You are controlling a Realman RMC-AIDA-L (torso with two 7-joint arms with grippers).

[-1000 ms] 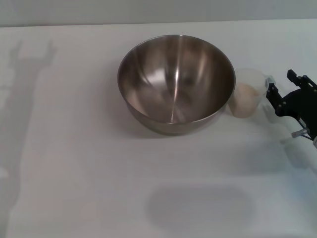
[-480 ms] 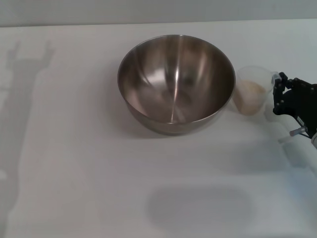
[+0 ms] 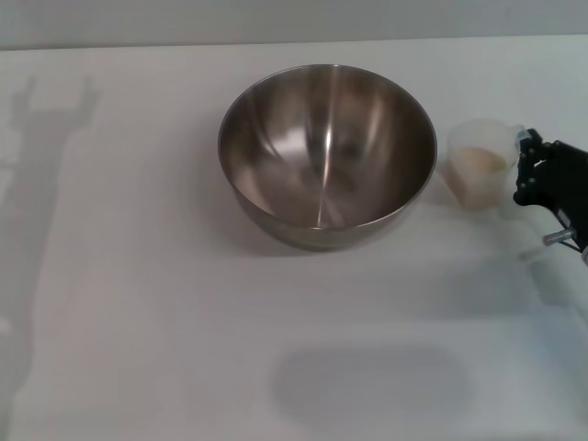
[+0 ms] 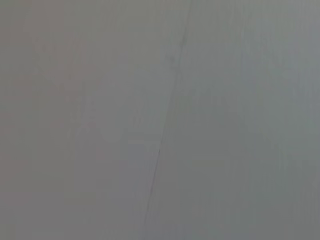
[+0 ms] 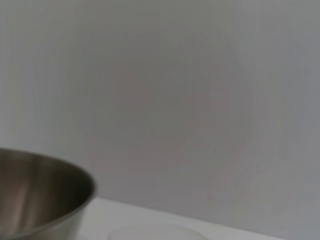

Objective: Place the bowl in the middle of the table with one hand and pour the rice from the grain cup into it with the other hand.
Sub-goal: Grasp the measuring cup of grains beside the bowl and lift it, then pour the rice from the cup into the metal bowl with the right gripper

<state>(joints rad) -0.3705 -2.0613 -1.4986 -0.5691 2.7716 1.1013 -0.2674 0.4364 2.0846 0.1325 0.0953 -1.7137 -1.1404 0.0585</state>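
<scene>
The steel bowl [image 3: 326,152] stands upright and empty in the middle of the white table [image 3: 138,276]. Just right of it is the clear grain cup [image 3: 478,179], upright, with pale rice [image 3: 480,162] inside. My right gripper [image 3: 525,167] comes in from the right edge and is shut on the cup's right side, holding it close to the bowl's rim without touching it. In the right wrist view the bowl's rim [image 5: 45,197] shows low down, with the cup's faint rim [image 5: 155,232] at the edge. My left gripper is out of view.
The left arm's shadow [image 3: 46,156] lies on the table's left side. A faint grey shadow patch [image 3: 367,381] lies near the front edge. The left wrist view shows only a plain grey surface [image 4: 160,120].
The right gripper's fingers have closed on the cup. The cup has shifted to the right and slightly farther away, seemingly lifted. The bowl has not moved.
</scene>
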